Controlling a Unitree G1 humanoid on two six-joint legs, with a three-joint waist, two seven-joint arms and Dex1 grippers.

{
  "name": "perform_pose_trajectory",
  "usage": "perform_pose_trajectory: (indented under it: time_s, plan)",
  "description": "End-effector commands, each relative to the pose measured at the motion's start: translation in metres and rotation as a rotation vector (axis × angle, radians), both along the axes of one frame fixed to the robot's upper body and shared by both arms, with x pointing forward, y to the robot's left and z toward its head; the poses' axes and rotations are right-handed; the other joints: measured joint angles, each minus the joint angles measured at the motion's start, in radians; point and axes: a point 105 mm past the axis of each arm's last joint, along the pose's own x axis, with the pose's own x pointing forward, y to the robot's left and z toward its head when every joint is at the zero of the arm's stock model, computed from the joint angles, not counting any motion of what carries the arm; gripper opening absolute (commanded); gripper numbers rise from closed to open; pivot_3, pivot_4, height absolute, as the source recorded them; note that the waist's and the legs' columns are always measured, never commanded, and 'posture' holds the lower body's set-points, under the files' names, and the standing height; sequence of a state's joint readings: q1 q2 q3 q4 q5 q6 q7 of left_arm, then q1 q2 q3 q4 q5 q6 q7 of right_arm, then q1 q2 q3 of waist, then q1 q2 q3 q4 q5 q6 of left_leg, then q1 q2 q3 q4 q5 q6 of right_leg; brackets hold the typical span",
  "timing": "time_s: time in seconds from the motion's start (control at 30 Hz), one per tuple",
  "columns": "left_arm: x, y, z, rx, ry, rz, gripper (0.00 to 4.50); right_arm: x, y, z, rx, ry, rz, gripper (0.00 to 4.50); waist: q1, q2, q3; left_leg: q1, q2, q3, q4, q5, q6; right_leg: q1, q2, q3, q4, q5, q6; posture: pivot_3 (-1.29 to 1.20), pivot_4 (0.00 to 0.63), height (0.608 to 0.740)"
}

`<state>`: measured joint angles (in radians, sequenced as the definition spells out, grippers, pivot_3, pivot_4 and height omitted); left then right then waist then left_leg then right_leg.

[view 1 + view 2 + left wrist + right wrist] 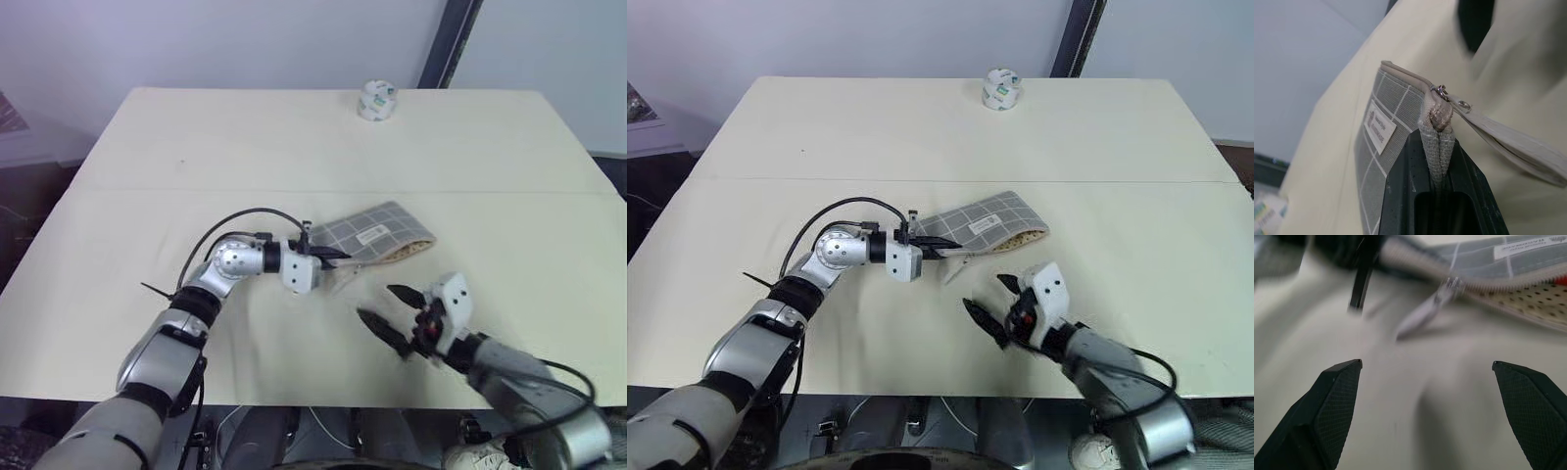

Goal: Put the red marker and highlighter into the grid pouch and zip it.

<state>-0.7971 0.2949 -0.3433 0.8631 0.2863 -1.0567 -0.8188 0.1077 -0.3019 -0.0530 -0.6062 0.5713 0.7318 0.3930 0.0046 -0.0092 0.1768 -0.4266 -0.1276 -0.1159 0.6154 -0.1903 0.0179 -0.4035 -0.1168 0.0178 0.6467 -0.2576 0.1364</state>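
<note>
while the left gripper (pixel 331 256) points across the cream table (pixel 196 176) toward the robot's right, its two black fingers are pressed together on the corner of the grid pouch (pixel 377 230), pinching the fabric at the zipper end so that the corner stands up between the pads, as the left wrist view makes plain. the pouch lies flat near the middle of the table, grey with white grid lines and a small white label (pixel 371 235) facing up, and a pale pull strap (pixel 1508 142) trails from the zipper slider (pixel 1449 286) beside the clamped corner. the near edge of the pouch gapes along the zipper, showing a dotted beige lining (pixel 1542 298), and a sliver of red shows inside at the far end, too small to name for certain. the right gripper (pixel 390 313) hangs just above the table, nearer the robot than the pouch, its fingers spread wide apart with nothing between them and touching nothing. a small white roll with green print (pixel 376 101) sits at the far edge of the table, well apart from the pouch.
</note>
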Motion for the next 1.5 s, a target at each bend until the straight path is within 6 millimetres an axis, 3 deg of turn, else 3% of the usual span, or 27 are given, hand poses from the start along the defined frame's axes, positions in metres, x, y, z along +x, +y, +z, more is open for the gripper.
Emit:
perform_pose_trajectory:
  time_s: [0.03, 0.17, 0.27, 0.3, 0.37, 0.47, 0.5, 0.77, 0.9, 1.0, 1.2, 1.33, 1.4, 1.43, 1.5]
  plan:
    - [0.003, -0.001, 0.011, -0.015, -0.061, 0.0, 0.0, 0.011, 0.006, 0.0, 0.055, 0.032, -0.031, 4.42, 0.003, 0.0, 0.0, 0.0, 0.0, 0.0, 0.0, 0.0, 0.0, -0.002, 0.0, 0.0, 0.0, 0.0, 0.0, 0.0, 0.15, 0.74]
    - [0.006, -0.003, 0.016, -0.038, -0.074, 0.016, 0.0, 0.021, 0.027, 0.005, 0.124, 0.045, 0.019, 4.42, 0.006, 0.0, 0.0, 0.0, -0.001, -0.001, -0.001, 0.0, 0.0, -0.004, 0.0, -0.001, 0.0, 0.0, 0.0, 0.0, 0.15, 0.74]
    - [0.006, -0.004, 0.017, -0.048, -0.083, 0.022, 0.0, 0.026, 0.031, 0.004, 0.135, 0.06, 0.034, 3.63, 0.007, 0.0, 0.0, 0.0, -0.001, -0.001, -0.002, 0.0, 0.0, -0.004, 0.0, -0.001, 0.0, 0.0, 0.0, 0.0, 0.15, 0.74]
    - [0.006, -0.005, 0.018, -0.052, -0.085, 0.022, 0.0, 0.027, 0.032, 0.004, 0.133, 0.06, 0.04, 2.93, 0.007, 0.0, 0.0, 0.0, -0.001, -0.001, -0.002, 0.0, 0.0, -0.004, 0.0, -0.001, 0.0, 0.0, 0.0, 0.0, 0.15, 0.74]
    - [0.006, -0.005, 0.019, -0.063, -0.085, 0.027, 0.0, 0.029, 0.031, 0.004, 0.125, 0.057, 0.034, 2.18, 0.006, 0.0, 0.0, 0.0, -0.001, -0.001, -0.002, 0.0, 0.0, -0.004, 0.0, -0.001, 0.0, 0.0, 0.0, 0.0, 0.15, 0.74]
    - [0.006, -0.003, 0.02, -0.071, -0.086, 0.033, 0.0, 0.031, 0.024, 0.005, 0.107, 0.044, 0.012, 0.44, 0.006, 0.0, 0.0, 0.0, -0.001, -0.001, -0.001, 0.0, 0.0, -0.004, 0.0, -0.001, 0.001, 0.0, 0.0, 0.0, 0.15, 0.74]
    - [0.007, -0.002, 0.02, -0.072, -0.086, 0.036, 0.0, 0.031, 0.019, 0.004, 0.09, 0.041, 0.004, 0.09, 0.006, 0.0, 0.0, 0.0, -0.001, -0.001, -0.001, 0.0, 0.0, -0.004, 0.0, -0.001, 0.001, 0.0, 0.0, 0.0, 0.15, 0.74]
    - [0.012, 0.011, 0.021, -0.081, -0.073, 0.079, 0.0, 0.031, -0.036, -0.002, -0.106, 0.021, -0.081, 0.03, 0.008, 0.0, 0.0, 0.0, -0.001, -0.001, -0.001, 0.0, 0.0, -0.004, 0.0, -0.001, 0.001, 0.0, 0.0, 0.0, 0.15, 0.74]
    - [0.013, 0.016, 0.021, -0.085, -0.062, 0.086, 0.0, 0.031, -0.06, 0.001, -0.19, 0.002, -0.108, 0.03, 0.007, 0.0, 0.0, 0.0, -0.001, 0.0, -0.001, 0.0, 0.0, -0.002, 0.0, -0.001, 0.001, 0.0, 0.001, 0.0, 0.15, 0.74]
    - [0.012, 0.025, 0.017, -0.069, -0.045, 0.094, 0.0, 0.036, -0.095, 0.012, -0.255, -0.036, -0.189, 0.03, 0.006, 0.0, 0.0, 0.0, -0.001, 0.0, -0.001, 0.0, 0.0, -0.001, 0.0, -0.001, 0.001, 0.0, 0.001, 0.0, 0.15, 0.74]
    - [0.014, 0.037, 0.014, -0.065, -0.012, 0.116, 0.0, 0.038, -0.135, 0.016, -0.339, -0.044, -0.268, 0.03, 0.007, 0.0, 0.0, 0.0, -0.001, 0.0, -0.001, 0.0, 0.0, -0.001, 0.0, -0.001, 0.001, 0.0, 0.001, 0.0, 0.15, 0.74]
    - [0.017, 0.045, 0.013, -0.061, 0.021, 0.143, 0.0, 0.037, -0.149, 0.015, -0.377, -0.043, -0.288, 0.03, 0.007, 0.0, 0.0, 0.0, -0.001, 0.0, 0.0, 0.0, 0.0, 0.0, -0.001, -0.001, 0.001, 0.0, 0.001, 0.0, 0.15, 0.74]
    - [0.02, 0.047, 0.012, -0.078, 0.077, 0.163, 0.0, 0.036, -0.145, 0.016, -0.345, -0.043, -0.27, 0.03, 0.007, 0.0, 0.0, 0.0, -0.001, 0.0, 0.0, 0.0, 0.0, 0.0, -0.001, -0.001, 0.001, 0.0, 0.001, 0.0, 0.15, 0.74]
    - [0.022, 0.047, 0.013, -0.102, 0.118, 0.178, 0.0, 0.036, -0.139, 0.017, -0.309, -0.042, -0.243, 0.35, 0.007, 0.0, 0.0, 0.0, -0.001, 0.0, 0.0, 0.0, 0.0, 0.0, -0.001, -0.001, 0.001, 0.0, 0.001, 0.0, 0.15, 0.74]
    - [0.026, 0.047, 0.015, -0.156, 0.176, 0.211, 0.72, 0.035, -0.128, 0.018, -0.28, -0.052, -0.203, 1.05, 0.006, 0.0, 0.0, 0.0, -0.001, 0.0, 0.0, 0.0, 0.0, 0.0, -0.001, -0.001, 0.001, 0.0, 0.001, 0.0, 0.15, 0.74]
